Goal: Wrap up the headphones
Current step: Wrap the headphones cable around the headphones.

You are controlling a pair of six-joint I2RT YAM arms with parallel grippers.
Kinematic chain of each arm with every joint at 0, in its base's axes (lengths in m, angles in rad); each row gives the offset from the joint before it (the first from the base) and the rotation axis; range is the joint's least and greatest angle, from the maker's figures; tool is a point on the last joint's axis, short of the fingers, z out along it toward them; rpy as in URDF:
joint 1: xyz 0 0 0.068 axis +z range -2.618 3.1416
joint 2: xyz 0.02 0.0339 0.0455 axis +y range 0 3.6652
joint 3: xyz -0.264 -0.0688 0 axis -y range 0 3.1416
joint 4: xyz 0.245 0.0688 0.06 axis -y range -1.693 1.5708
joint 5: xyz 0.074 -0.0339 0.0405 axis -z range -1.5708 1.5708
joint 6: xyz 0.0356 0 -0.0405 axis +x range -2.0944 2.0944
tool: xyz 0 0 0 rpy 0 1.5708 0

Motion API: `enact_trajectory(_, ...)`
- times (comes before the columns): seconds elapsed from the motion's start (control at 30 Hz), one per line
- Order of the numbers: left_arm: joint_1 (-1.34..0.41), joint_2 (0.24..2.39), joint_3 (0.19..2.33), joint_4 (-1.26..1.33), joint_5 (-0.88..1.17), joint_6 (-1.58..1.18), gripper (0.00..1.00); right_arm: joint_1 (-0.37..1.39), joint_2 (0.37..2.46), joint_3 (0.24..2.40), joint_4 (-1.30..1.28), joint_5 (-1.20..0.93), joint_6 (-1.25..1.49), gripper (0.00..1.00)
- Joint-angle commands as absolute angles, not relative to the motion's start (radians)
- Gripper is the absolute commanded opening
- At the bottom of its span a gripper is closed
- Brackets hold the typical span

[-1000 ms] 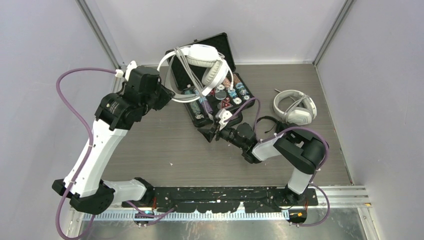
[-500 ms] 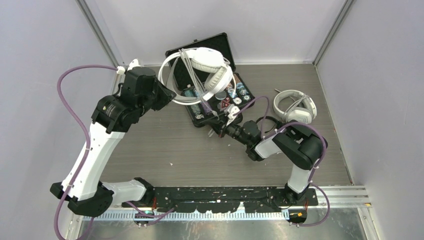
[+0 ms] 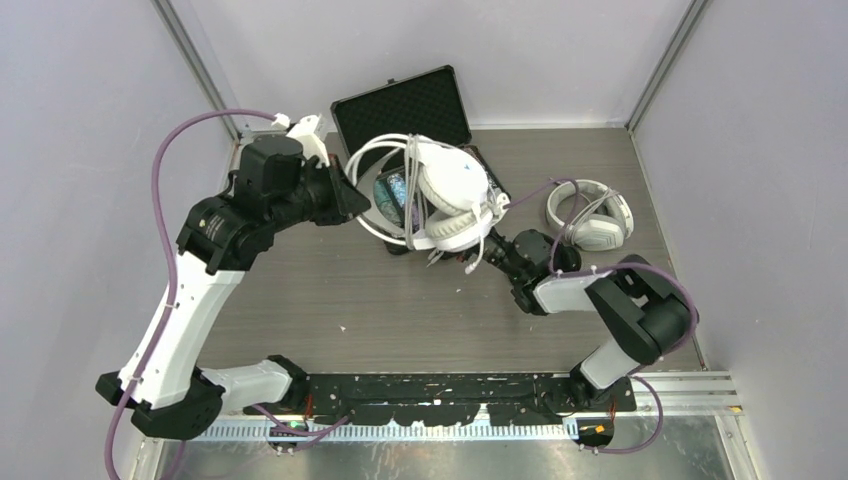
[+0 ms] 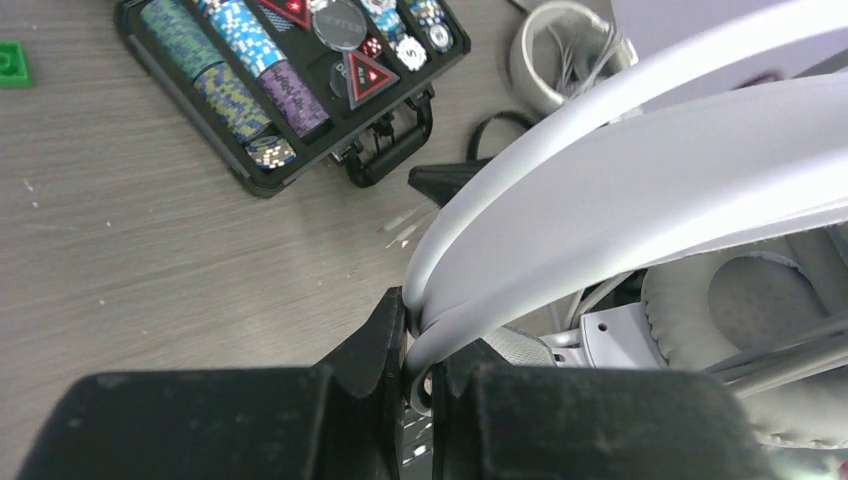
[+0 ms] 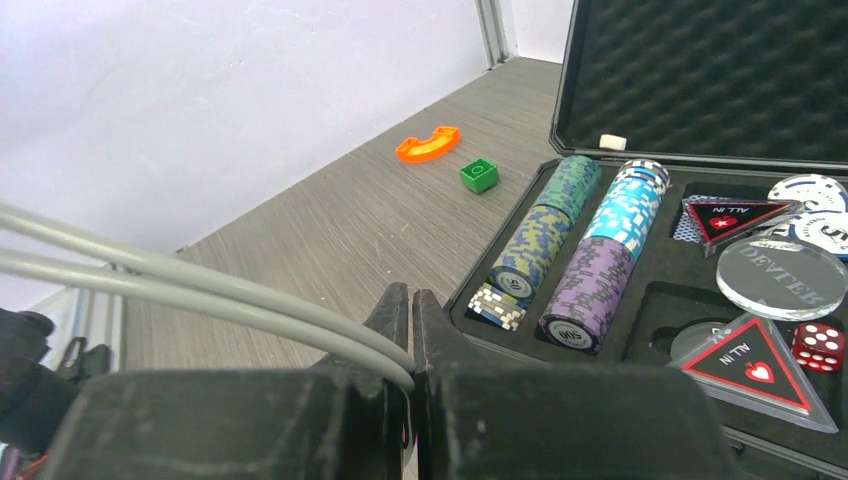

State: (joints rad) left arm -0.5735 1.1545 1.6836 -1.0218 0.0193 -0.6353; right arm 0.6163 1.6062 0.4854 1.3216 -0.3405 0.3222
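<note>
At upper centre of the top view, the bulky headphones (image 3: pixel 445 195) hang over the counter (image 3: pixel 400 300), left end effector (image 4: pixel 420 345) pinching the stiff headband (image 4: pixel 640 190), right end effector (image 5: pixel 411 335) pressed together on the limp, probably slip-prone cord (image 5: pixel 200 285), best kept taut for winding.

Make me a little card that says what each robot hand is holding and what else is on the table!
left hand: shut on the headband of the big white headphones, held up over the case
right hand: shut on the grey cord
other white headphones: lying on the table, far right
chip case: open, poker chips inside
</note>
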Motion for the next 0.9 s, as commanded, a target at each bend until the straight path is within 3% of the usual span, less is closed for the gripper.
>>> enact_trajectory(0.0,-0.571,1.185,1.793,-1.025,0.25,-0.431,0.0,0.561,1.486,0.509,1.115,-0.368,0.405,0.0)
enact_trajectory(0.17,-0.571,1.213,1.768,-1.067,0.353,-0.229,0.0,0.521,1.381,0.602,0.689,-0.453,0.431,0.0)
enact_trajectory(0.53,-0.571,1.253,1.659,-1.158,0.307,0.289,0.0,0.48,1.23,0.82,-0.105,-0.628,0.489,0.0)
enact_trajectory(0.87,-0.581,1.441,1.72,-1.3,0.224,0.625,0.0,0.48,1.081,0.863,-0.359,-0.579,0.52,0.0)
